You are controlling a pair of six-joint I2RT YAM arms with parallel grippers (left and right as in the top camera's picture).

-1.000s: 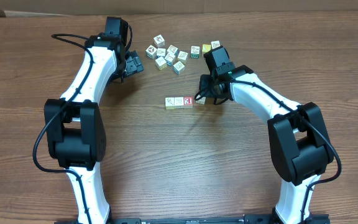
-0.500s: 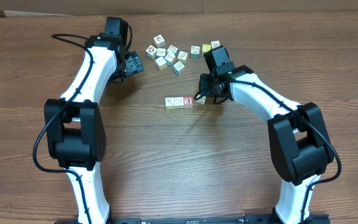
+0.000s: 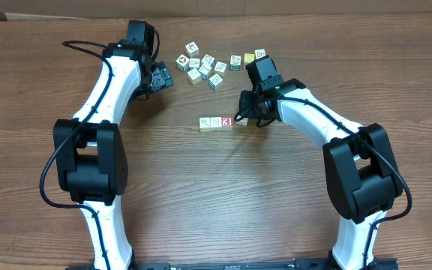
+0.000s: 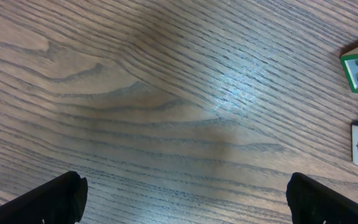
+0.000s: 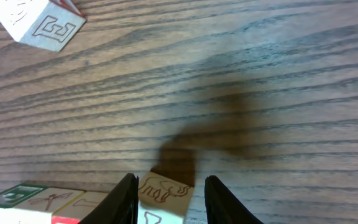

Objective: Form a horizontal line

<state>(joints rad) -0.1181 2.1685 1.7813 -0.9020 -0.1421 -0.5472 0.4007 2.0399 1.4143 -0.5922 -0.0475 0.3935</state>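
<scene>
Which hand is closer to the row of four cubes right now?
Right. The right hand straddles the right-end cube of the row; the left hand sits well away, up beside the loose cluster, open over bare table.

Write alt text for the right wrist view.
The right claw straddles a wooden picture cube at the bottom edge, beside the row of cubes at bottom left. One loose cube lies upper left on the wooden table.

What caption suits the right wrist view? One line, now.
Right gripper straddling the end cube of the row on the wooden table.
</scene>
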